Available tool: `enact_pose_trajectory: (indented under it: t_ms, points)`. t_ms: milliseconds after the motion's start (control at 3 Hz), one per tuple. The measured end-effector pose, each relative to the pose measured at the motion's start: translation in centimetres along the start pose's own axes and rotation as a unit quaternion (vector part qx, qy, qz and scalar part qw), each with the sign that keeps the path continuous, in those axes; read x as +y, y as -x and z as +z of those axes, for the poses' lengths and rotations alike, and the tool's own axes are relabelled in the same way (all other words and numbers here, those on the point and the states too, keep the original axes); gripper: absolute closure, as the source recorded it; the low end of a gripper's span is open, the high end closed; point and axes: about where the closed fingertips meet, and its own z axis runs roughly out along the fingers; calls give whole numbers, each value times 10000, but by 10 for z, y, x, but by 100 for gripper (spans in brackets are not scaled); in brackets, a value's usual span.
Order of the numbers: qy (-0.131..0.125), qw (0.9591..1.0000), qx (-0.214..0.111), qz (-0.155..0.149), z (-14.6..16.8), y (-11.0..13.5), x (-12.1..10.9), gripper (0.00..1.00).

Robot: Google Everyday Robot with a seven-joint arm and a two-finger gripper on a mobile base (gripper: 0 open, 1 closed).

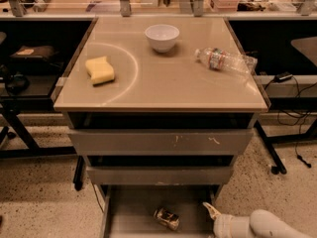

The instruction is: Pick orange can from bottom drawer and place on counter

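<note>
As things lie at this moment, the task stands at its opening stage, with nothing lifted.

Item 1, orange can (166, 218): lying on its side on the floor of the bottom drawer (131, 207), right of centre. Nothing touches it.

Item 2, bottom drawer: open, the lowest of 3. The 2 shallower drawers, upper (161, 141) and middle (159, 175), sit above it with scuffed fronts.

Item 3, tool (212, 212): low at the right side of the bottom drawer, on a white arm (267, 225) entering from the lower right corner. It is near the can, to the can's right, and apart from it. It has hold of nothing; how far open it is cannot be told.

Item 4, bench (173, 83): beige top carrying 1 white bowl (162, 36) at the rear, 1 yellow sponge (99, 70) at the left and 1 water bottle (225, 60) lying at the right. No can on it.

Done: drawer open, tool at drawer level beside the can.

Left, by judgement: the whole handling, namely closing on the can, raising it clear of the drawer, carrying it up past the 2 drawer fronts, setting it on a bare part of the bench and letting go.
</note>
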Motion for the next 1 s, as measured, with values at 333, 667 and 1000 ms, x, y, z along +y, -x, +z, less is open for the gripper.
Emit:
enact_pose_trajectory:
  t_ms: [333,667,1000]
  points:
    - [180,9996,-201,4,47,-10,-14,0]
    - [230,9992,-336,42,85,-21,-32,0]
    - [242,9989,-388,35,115,-26,-42,0]
